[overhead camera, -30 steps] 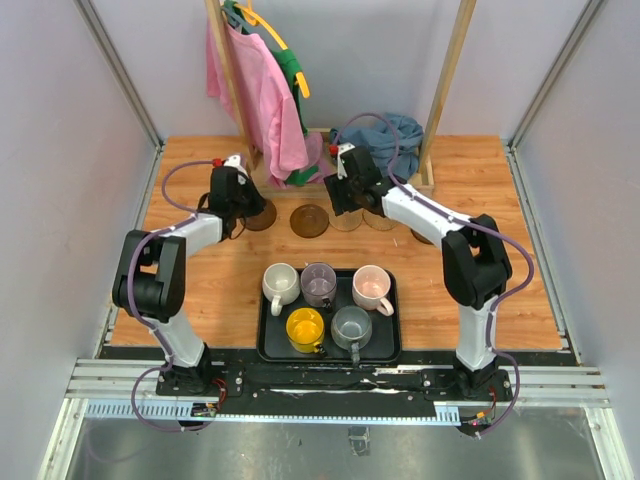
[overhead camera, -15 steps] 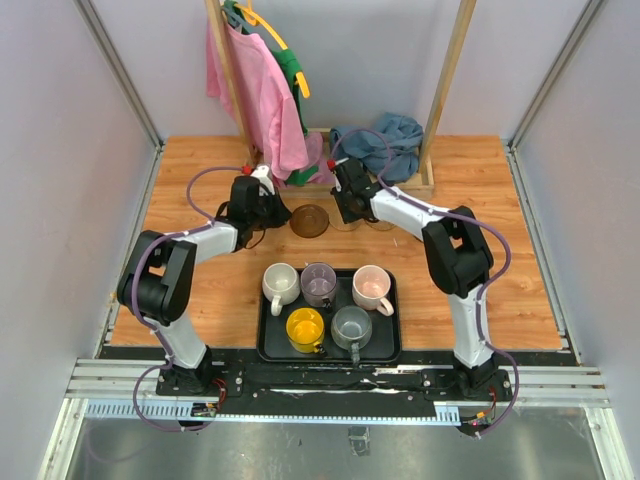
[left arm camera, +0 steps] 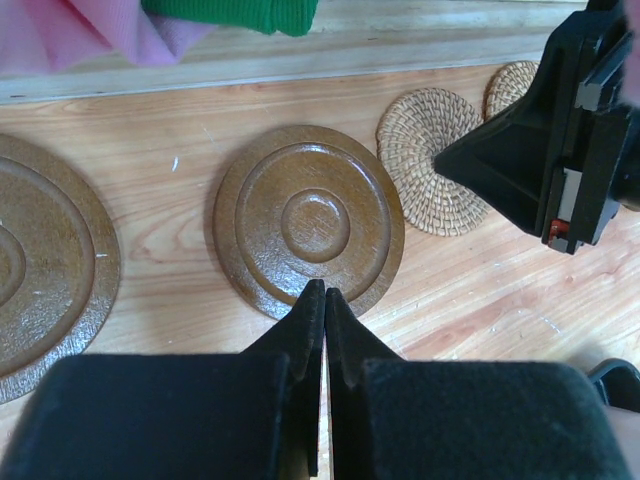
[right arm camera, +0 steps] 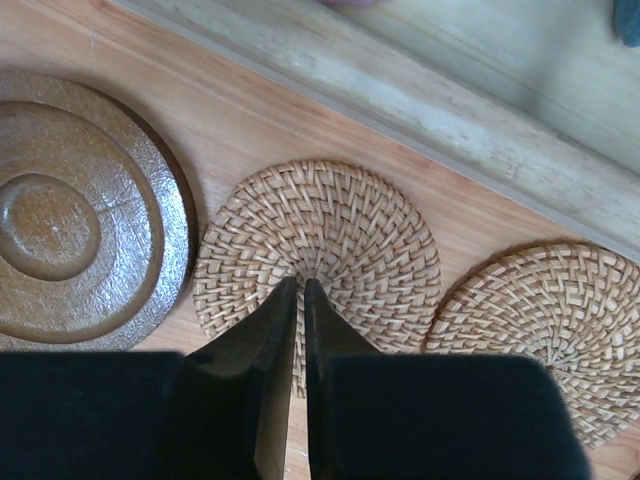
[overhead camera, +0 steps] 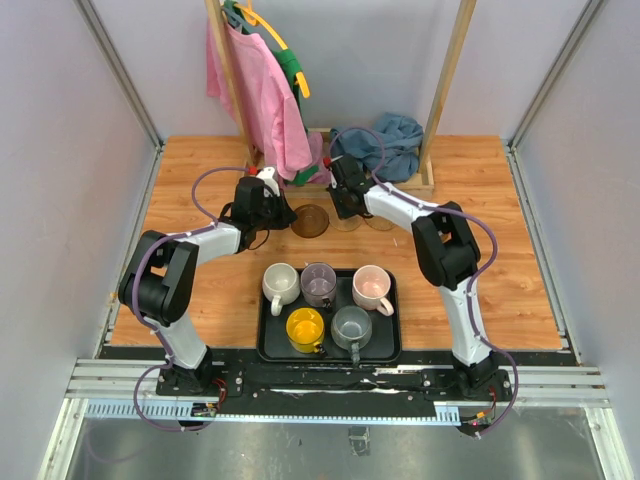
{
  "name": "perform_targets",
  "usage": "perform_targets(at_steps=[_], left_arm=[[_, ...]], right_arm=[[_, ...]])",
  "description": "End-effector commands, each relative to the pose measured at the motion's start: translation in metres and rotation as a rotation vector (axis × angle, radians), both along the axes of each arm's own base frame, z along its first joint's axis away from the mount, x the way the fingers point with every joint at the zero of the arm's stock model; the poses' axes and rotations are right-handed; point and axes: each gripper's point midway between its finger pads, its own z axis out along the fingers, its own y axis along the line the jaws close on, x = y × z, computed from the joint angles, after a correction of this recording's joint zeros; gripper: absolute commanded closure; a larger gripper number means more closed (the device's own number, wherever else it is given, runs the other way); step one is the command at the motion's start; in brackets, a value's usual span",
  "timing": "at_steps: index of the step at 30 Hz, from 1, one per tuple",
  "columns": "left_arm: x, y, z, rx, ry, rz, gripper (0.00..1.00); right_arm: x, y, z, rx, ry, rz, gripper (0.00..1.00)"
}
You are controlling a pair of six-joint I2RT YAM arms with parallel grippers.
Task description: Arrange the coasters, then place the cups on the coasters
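Dark brown round coaster [left arm camera: 310, 220], its face turned in raised rings, lies flat on the orange-brown plank table [overhead camera: 200, 180] near the pale wooden rail [right arm camera: 400, 80] at the far side. The left gripper [left arm camera: 323, 290] hangs over this coaster's near rim, its two black fingers pressed together with nothing between them. A second dark brown coaster [left arm camera: 40, 265] lies to the left of the first, apart from it.

On the other side lies a light tan woven coaster [right arm camera: 330, 240], its edge right against or just beside the ringed one; I cannot tell which. The right gripper [right arm camera: 300, 285] stands over the middle of this woven disc, its fingers together but for a thin slit, and nothing shows in its hold. A second tan woven coaster [right arm camera: 545, 320] lies just to the right.

Nearer the arm bases, a black rectangular tray [overhead camera: 272, 345] holds all five cups, well apart from the coasters. The cream-white mug [overhead camera: 280, 283], pale purple mug [overhead camera: 319, 283] and pink mug [overhead camera: 371, 287] form the far row. The yellow mug [overhead camera: 305, 326] and grey mug [overhead camera: 351, 325] form the near row.

At the back hangs a pink garment [overhead camera: 265, 100], with a blue cloth heap [overhead camera: 390, 140] to its right.
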Motion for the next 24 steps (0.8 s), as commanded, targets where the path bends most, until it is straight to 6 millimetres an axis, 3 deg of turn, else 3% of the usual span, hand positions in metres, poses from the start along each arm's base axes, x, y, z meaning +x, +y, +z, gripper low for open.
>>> perform_targets(at_steps=[1,7,12,18,24], left_arm=[[0.0,-0.003,-0.001,0.005,-0.003,-0.011,0.99],[-0.004,-0.001,-0.01,0.015,0.02,-0.007,0.99],[-0.004,-0.001,-0.014,0.018,0.027,-0.007,0.99],[-0.003,-0.001,-0.015,0.018,0.029,-0.005,0.99],[-0.003,0.003,-0.01,0.032,0.01,0.003,0.99]], right_arm=[[-0.015,-0.013,-0.018,-0.003,0.084,-0.02,0.92],[-0.047,-0.026,-0.04,-0.011,0.173,-0.046,0.95],[-0.058,-0.033,-0.038,-0.018,0.17,-0.065,0.95],[-0.04,-0.037,-0.024,-0.067,0.108,-0.064,0.95],[-0.002,-0.029,0.036,-0.055,-0.048,-0.053,0.94]])
